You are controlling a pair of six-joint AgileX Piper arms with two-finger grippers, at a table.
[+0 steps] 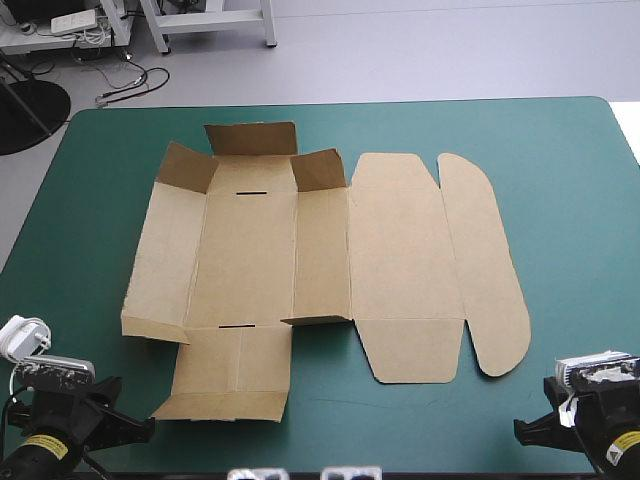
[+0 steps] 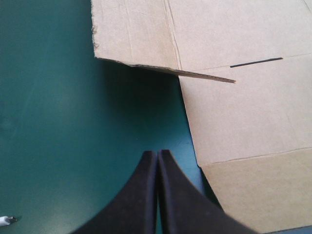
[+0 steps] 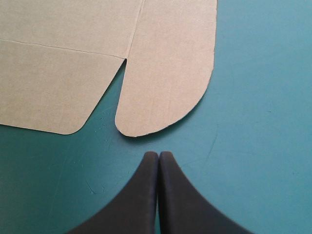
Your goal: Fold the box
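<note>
From the high view, the box [image 1: 300,260] lies opened out on the teal-green tabletop [image 1: 560,160], a little left of centre; it is one cut sheet of matte brown board, scored with straight creases, with two dark slots and a long round-ended flap on its right; the small flaps at its far end stand partly raised, and the rest is flat or nearly so. It is probably light and stiff, bending willingly only along the creases, and likely to skate on the smooth cover.

In the left wrist view, the left fingers [image 2: 141,195] are pressed together into one point, holding nothing, just beside the box's near tab; ahead of them a panel edge is lifted, casting a shadow; that raised edge looks the easiest place to pinch.

In the right wrist view, the right fingers [image 3: 141,195] are likewise closed and empty, just short of the rounded flap, which lies flush and gives little purchase.
</note>
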